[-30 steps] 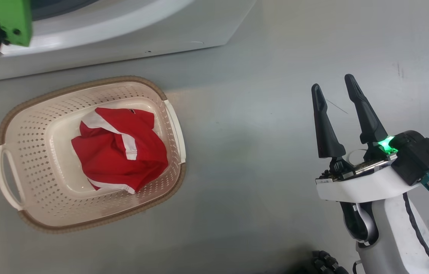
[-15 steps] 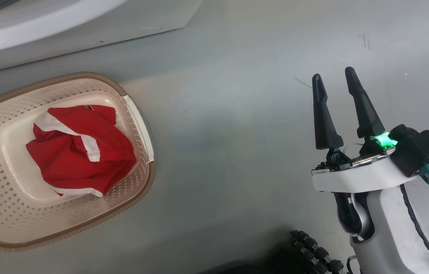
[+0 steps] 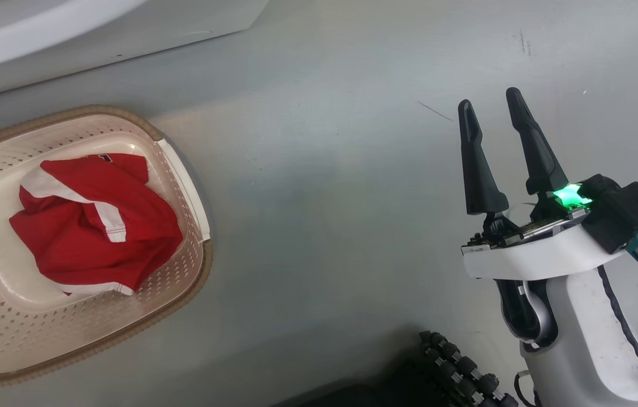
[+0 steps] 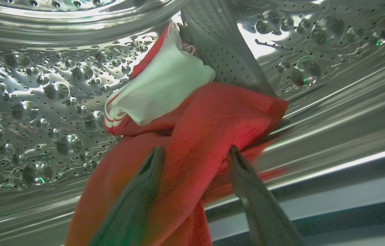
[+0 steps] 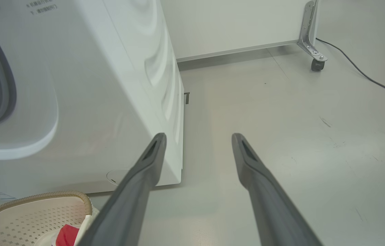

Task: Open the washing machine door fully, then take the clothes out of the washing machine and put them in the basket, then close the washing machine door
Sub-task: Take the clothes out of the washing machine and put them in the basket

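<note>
A bright red fabric garment with white trim [image 4: 196, 112] lies in the perforated steel drum [image 4: 42, 102], between the open fingers of the left gripper [image 4: 195, 148]. A second red garment [image 3: 93, 226] lies in the cream perforated plastic basket [image 3: 206, 254]. The fingers of the right gripper [image 3: 488, 99] stand open above the grey floor [image 3: 324, 226].

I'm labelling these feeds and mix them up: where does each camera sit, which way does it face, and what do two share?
Head view: on the head, facing down at the floor, the basket of red clothes and the washing machine base; the open right gripper shows.
Left wrist view: on the left wrist, facing into the drum at a red garment; the left gripper, open, shows.
Right wrist view: on the right wrist, facing the washing machine's corner and floor; the right gripper's fingers show.
Shared: head and right wrist views both show the basket.
</note>
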Available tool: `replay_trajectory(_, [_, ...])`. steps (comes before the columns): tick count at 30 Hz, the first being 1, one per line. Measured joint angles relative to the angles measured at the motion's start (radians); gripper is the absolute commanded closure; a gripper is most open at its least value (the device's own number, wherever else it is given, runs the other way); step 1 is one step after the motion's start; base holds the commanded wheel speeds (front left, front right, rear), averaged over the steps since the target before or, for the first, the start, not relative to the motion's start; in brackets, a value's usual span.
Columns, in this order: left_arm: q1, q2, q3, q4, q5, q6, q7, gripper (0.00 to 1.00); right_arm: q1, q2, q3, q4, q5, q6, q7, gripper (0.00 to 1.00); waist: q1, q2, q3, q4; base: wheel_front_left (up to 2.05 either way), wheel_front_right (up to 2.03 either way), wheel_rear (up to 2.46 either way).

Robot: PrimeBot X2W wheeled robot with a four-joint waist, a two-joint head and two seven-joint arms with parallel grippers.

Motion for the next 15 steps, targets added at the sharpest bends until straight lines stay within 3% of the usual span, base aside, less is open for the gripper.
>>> replay_trajectory(1, [-0.003, 0.005, -0.003, 0.002, 0.006, 0.0, 0.009, 0.58, 0.0, 0.0, 0.0, 0.0, 0.0, 0.0, 0.0, 0.0, 0.0, 0.0, 0.001, -0.001, 0.0, 0.0, 0.0])
replay_trajectory(2, [-0.007, 0.009, -0.004, 0.005, 0.008, 0.0, 0.017, 1.0, -0.001, 0.0, 0.0, 0.0, 0.002, 0.0, 0.0, 0.0, 0.0, 0.0, 0.002, -0.002, 0.0, 0.0, 0.0])
replay_trajectory(15, [-0.041, 0.011, -0.024, -0.009, 0.023, -0.001, 0.001, 1.0, -0.021, 0.0, -0.006, 0.002, 0.009, 0.0, 0.0, 0.0, 0.0, 0.0, 0.011, -0.009, 0.0, 0.0, 0.0])
